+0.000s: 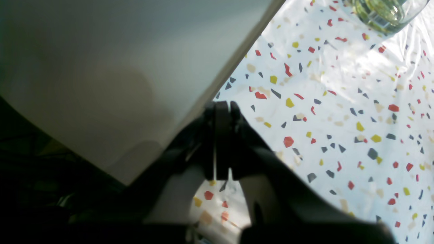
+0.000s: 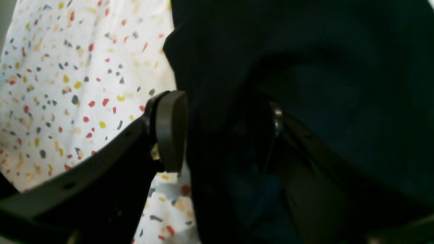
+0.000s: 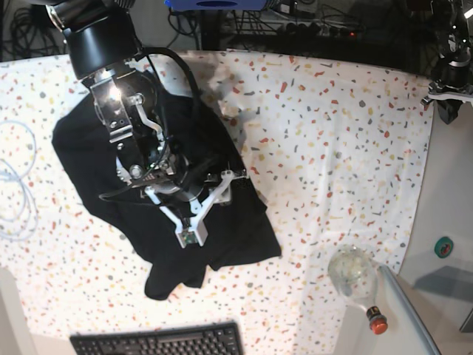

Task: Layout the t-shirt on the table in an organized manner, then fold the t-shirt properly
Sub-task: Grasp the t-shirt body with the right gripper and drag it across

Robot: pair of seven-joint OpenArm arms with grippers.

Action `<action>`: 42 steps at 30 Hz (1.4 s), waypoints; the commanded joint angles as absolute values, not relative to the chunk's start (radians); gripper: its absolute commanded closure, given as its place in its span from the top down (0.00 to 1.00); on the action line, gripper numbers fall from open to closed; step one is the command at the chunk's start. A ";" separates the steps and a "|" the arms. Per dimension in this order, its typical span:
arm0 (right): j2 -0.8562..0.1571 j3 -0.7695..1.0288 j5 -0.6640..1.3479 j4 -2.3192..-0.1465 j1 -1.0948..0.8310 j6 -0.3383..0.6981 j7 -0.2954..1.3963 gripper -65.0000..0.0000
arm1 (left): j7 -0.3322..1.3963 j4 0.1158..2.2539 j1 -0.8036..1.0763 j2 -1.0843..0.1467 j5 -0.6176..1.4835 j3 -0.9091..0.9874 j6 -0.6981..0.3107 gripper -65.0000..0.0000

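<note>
Left wrist view: the left gripper [image 1: 222, 112] has its black fingers pressed together on nothing, poised over the edge where the white flecked terrazzo-patterned surface [image 1: 339, 112] meets a plain grey side surface [image 1: 118, 67]; a clear glass bottle [image 1: 386, 13] stands beyond.

Right wrist view: the right gripper [image 2: 225, 128] is spread, black cloth lying between its fingers.

Base view: the right arm reaches down over the plain black cloth t-shirt [image 3: 81, 163], which lies rumpled at the surface's left, its long axis running diagonally toward a black keyboard [image 3: 159, 342].
</note>
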State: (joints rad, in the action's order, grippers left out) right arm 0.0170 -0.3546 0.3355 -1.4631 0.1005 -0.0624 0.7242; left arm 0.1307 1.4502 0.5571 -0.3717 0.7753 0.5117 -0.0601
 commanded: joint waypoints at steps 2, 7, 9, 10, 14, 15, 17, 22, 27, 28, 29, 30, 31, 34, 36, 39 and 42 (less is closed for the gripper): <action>0.019 -0.390 0.337 -1.455 0.122 -0.107 0.685 0.46 | 0.105 1.463 0.564 -0.390 0.776 0.518 -0.065 0.00; 0.018 -0.444 0.340 -1.359 0.162 -0.252 0.642 0.47 | 0.105 1.461 0.564 -0.389 0.774 0.515 -0.065 0.00; 0.019 -0.460 0.340 -1.376 0.160 -0.252 0.642 0.50 | 0.105 1.461 0.564 -0.389 0.774 0.513 -0.065 0.00; 0.019 -0.473 0.340 -1.377 0.160 -0.259 0.639 0.51 | 0.105 1.461 0.562 -0.389 0.774 0.513 -0.065 0.00; 0.048 -0.487 0.340 -1.305 0.199 -0.259 0.634 0.52 | 0.105 1.461 0.562 -0.389 0.774 0.513 -0.065 0.00; 0.054 -0.487 0.340 -1.276 0.213 -0.259 0.634 0.52 | 0.105 1.461 0.562 -0.389 0.774 0.516 -0.065 0.00; 0.058 -0.487 0.340 -1.224 0.239 -0.255 0.634 0.52 | 0.105 1.461 0.562 -0.389 0.774 0.516 -0.065 0.00; 0.053 -0.487 0.340 -1.213 0.248 -0.254 0.621 0.27 | 0.105 1.461 0.564 -0.389 0.774 0.521 -0.065 0.00; 0.021 -0.441 0.341 -1.268 0.222 -0.254 0.610 0.00 | 0.105 1.460 0.564 -0.389 0.774 0.522 -0.065 0.00; 0.019 -0.420 0.341 -1.305 0.199 -0.254 0.608 0.00 | 0.105 1.460 0.564 -0.389 0.774 0.522 -0.065 0.00; 0.018 -0.397 0.341 -1.353 0.183 -0.254 0.608 0.00 | 0.105 1.460 0.564 -0.389 0.774 0.522 -0.065 0.00; 0.016 -0.377 0.341 -1.394 0.171 -0.254 0.608 0.00 | 0.105 1.460 0.564 -0.389 0.774 0.522 -0.065 0.00; 0.016 -0.360 0.341 -1.422 0.162 -0.254 0.613 0.00 | 0.105 1.460 0.564 -0.389 0.774 0.522 -0.065 0.00; -0.007 -0.314 0.341 -1.466 0.154 -0.254 0.613 0.00 | 0.105 1.460 0.562 -0.389 0.774 0.522 -0.065 0.00; -0.018 -0.294 0.341 -1.465 0.156 -0.254 0.613 0.00 | 0.105 1.460 0.561 -0.389 0.774 0.522 -0.065 0.00; -0.025 -0.236 0.341 -1.469 0.156 -0.254 0.613 0.00 | 0.105 1.460 0.561 -0.389 0.774 0.522 -0.065 0.00; -0.025 -0.154 0.341 -1.468 0.156 -0.254 0.610 0.00 | 0.105 1.460 0.561 -0.389 0.774 0.522 -0.065 0.00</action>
State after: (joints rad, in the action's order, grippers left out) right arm -0.0254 -0.1555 0.3458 -1.4487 0.1326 -0.2546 0.6384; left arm 0.1276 1.4483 0.5568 -0.3714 0.7719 0.5137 -0.0601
